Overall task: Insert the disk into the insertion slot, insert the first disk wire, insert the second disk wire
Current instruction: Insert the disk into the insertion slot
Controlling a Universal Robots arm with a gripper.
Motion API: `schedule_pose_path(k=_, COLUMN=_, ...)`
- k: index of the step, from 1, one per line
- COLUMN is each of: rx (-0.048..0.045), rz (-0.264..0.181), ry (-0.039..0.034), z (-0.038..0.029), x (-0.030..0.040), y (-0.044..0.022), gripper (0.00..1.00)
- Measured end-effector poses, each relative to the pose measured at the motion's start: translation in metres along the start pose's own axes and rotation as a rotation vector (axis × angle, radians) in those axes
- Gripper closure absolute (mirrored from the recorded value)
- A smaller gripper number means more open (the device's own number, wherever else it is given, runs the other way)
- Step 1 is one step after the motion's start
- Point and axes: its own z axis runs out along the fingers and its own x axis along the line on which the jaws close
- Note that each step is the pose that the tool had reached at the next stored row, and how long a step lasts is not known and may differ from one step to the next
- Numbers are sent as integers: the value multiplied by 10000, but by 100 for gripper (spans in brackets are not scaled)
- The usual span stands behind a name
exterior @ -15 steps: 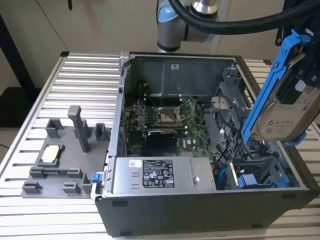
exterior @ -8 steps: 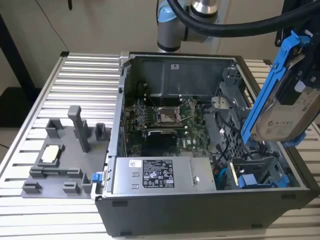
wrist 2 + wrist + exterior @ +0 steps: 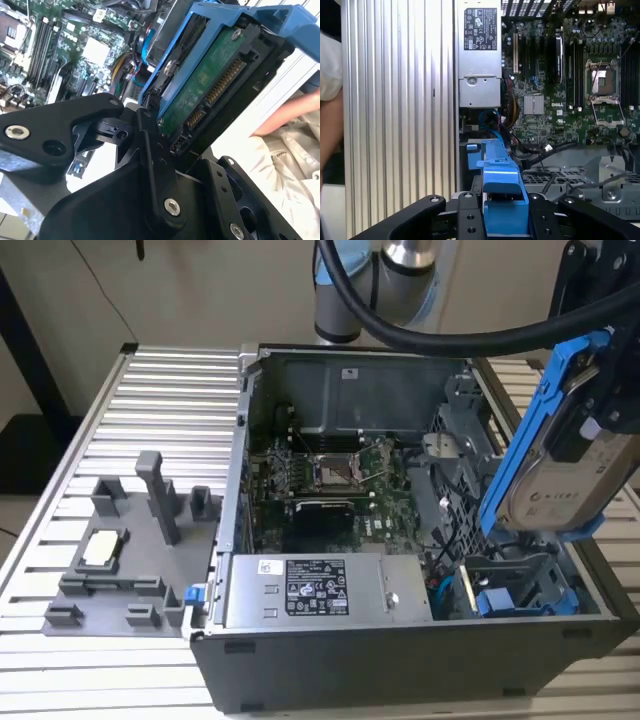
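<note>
The disk (image 3: 560,455), a silver drive in a bright blue carrier, hangs tilted above the open computer case (image 3: 400,660) at the exterior view's right. My gripper (image 3: 592,425) is shut on it. In the first wrist view the blue carrier (image 3: 502,192) sits clamped between the black fingers (image 3: 465,215). The second wrist view shows the disk's green circuit board and connector end (image 3: 210,85). Below the disk, the insertion slot (image 3: 512,585) is a grey bay with blue parts in the case's near corner. Blue wires (image 3: 492,120) lie beside the bay.
Inside the case are the motherboard (image 3: 330,480) and a grey power-supply box (image 3: 300,590). A grey fixture with small parts (image 3: 130,550) sits on the ribbed metal table (image 3: 150,390) at the exterior view's left. A person's arm (image 3: 295,115) is near the case.
</note>
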Motion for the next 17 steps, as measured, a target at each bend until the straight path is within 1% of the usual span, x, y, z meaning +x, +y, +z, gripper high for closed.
schedule_pose_path(k=17, rx=0, rz=0, ry=1, z=212, x=-1, y=-31, gripper=67)
